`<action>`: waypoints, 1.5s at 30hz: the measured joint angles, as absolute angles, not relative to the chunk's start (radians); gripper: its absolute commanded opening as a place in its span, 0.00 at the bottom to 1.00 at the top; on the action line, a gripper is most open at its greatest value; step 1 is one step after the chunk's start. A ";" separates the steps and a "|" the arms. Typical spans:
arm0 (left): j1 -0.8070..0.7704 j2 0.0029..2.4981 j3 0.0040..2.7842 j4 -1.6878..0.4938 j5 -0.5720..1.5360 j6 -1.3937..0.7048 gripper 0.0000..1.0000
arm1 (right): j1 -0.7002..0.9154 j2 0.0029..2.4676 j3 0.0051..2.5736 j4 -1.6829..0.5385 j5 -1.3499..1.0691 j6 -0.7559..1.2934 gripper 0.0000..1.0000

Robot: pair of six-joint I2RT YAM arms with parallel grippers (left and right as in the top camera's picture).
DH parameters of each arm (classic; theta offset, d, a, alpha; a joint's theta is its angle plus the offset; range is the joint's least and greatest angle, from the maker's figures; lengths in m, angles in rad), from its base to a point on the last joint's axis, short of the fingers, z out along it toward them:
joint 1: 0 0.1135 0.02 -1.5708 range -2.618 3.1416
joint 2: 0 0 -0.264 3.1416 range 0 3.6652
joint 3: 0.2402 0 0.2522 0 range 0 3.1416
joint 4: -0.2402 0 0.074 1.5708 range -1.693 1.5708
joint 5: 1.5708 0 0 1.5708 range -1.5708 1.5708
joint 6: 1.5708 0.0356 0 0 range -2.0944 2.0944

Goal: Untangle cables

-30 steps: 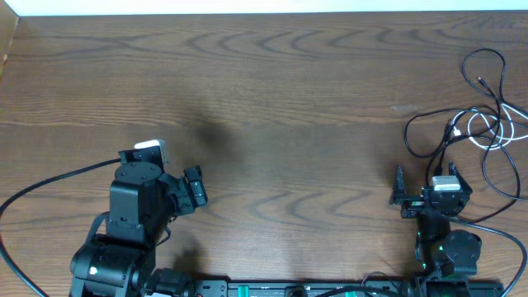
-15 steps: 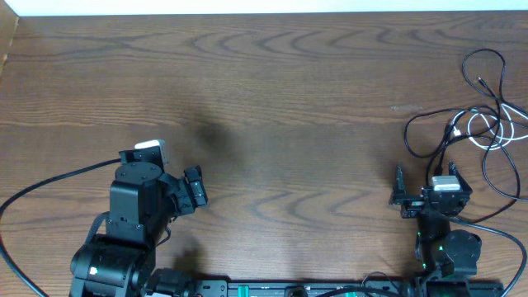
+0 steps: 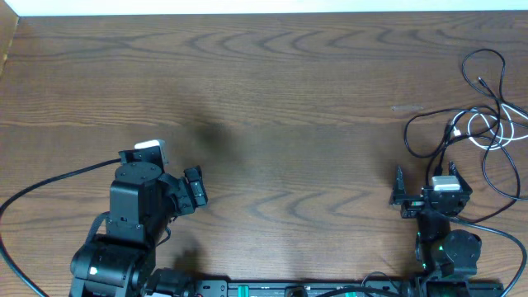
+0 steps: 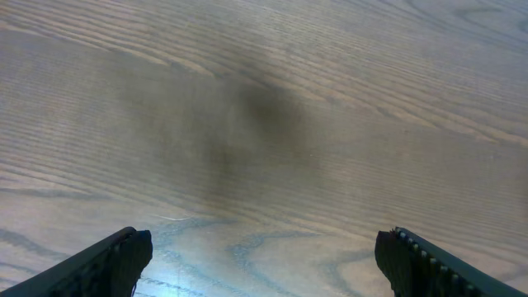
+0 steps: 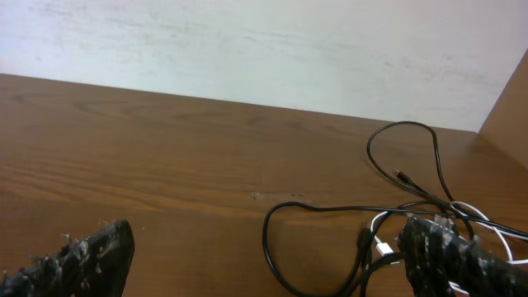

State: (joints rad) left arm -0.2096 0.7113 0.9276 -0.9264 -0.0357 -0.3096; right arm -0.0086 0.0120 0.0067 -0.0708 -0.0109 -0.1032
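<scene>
**Cable Knot Untouched at Table's Far Right, Both Arms Parked Near the Front Edge**

Seen from overhead: the cables (image 3: 483,124), a loose tangle of thin black cords with one white cord looped through the middle, lying at the right edge of the wooden table (image 3: 272,91). Just in front of the tangle, the right gripper (image 3: 425,191), fingers spread wide and holding nothing, a black loop reaching close to its tips without clear contact. Well apart on the other side, the left gripper (image 3: 195,188), likewise wide open and empty, over bare wood only. From the right wrist, the white cord (image 5: 487,235) visible near the knot's centre, a small plug end (image 5: 402,176) lying free inside the far loop, and one serrated fingertip (image 5: 441,247) covering part of the crossing.

Judged as a standstill, with no untangling yet done. Best approached from the right side, given the short distance: low and slow toward a single outlying strand, preferably the free loop or the plug end rather than the dense crossing. Worth closing on one cord only, since cords this thin slip easily between wide fingers or come up in pairs. Then a gentle lift and pull away from the knot, not across it, to avoid tightening. Left arm likely needed later as an anchor.
</scene>
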 measured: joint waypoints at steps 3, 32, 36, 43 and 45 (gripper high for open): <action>-0.210 0.711 0.928 -0.926 -0.036 -0.310 0.92 | -0.009 0.012 0.007 -0.071 -0.011 -0.103 0.99; -0.130 0.325 0.589 -0.786 -0.050 -0.259 0.92 | -0.009 0.012 0.007 -0.070 -0.011 -0.103 0.99; -0.097 0.200 0.434 -0.649 -0.008 -0.229 0.92 | -0.009 0.012 0.007 -0.071 -0.011 -0.103 0.99; -0.040 0.029 0.187 -0.333 0.074 -0.185 0.92 | -0.009 0.012 0.007 -0.071 -0.011 -0.103 0.99; -0.039 0.013 0.141 -0.237 0.094 -0.168 0.92 | -0.009 0.012 0.007 -0.070 -0.011 -0.103 0.99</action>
State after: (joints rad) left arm -0.0387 0.0132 0.1406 -0.2375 0.0937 -0.1677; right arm -0.0090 0.0116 0.0067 -0.0704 -0.0109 -0.1032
